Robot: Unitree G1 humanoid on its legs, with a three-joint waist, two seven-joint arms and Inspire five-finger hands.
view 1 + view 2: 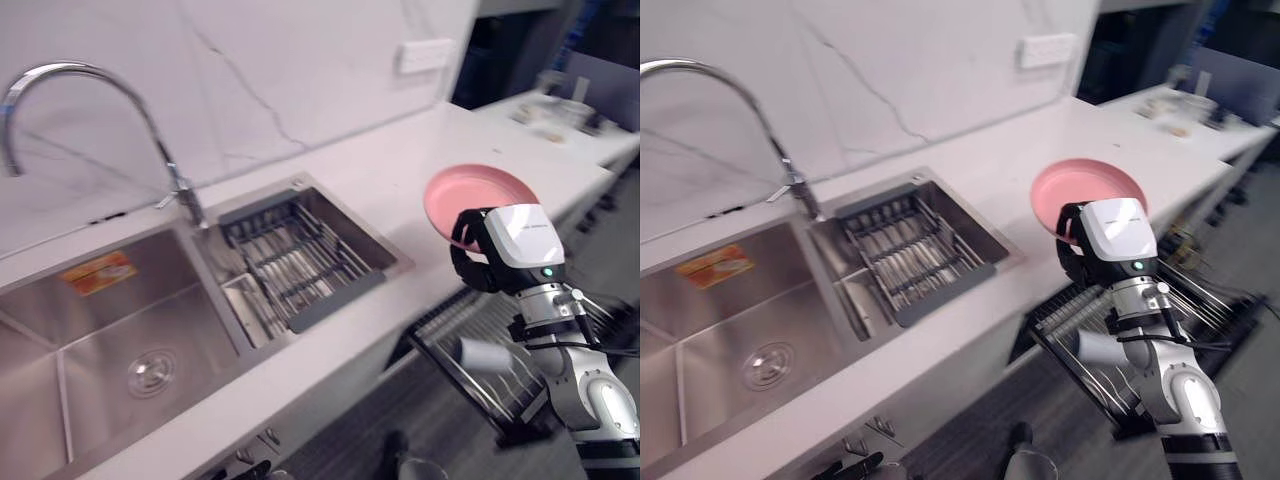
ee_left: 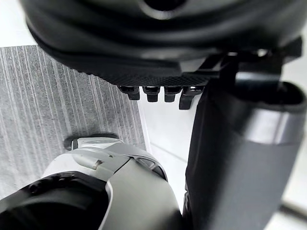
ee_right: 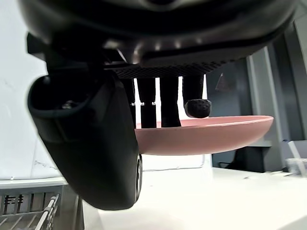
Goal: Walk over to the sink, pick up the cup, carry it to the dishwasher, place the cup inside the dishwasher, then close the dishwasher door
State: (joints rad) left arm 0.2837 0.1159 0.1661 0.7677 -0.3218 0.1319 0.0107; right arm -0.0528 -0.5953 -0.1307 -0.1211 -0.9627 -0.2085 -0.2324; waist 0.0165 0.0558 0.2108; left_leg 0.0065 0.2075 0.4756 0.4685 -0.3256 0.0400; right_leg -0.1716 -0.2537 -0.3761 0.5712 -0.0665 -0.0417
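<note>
Nearest, the left hand is hanging low over grey floor, its fingers showing as a short, relaxed row and holding nothing.

In the head view, at about 5 o'clock, a dark wire dishwasher rack is standing pulled out below the edge of the counter. A pale shape like a cup is lying in it, too blurred to be sure of.

Just above that, at about 3 o'clock, the right hand is gripping a pink plate rather than a cup. Its fingers are curling over the plate's top and its thumb is pressing from underneath. The plate is sitting roughly level in the air above the white counter's front edge.

At 8 o'clock, a steel sink is lying sunk into the counter, with a round drain in its floor and an orange sticker on its back wall. Beside it, near the centre, a smaller basin is holding a wire draining basket.

At 10 o'clock, a curved chrome tap is arching over the sink from between the two basins.

Farthest, a white marbled wall is rising behind the counter, carrying a white socket plate at 1 o'clock.
</note>
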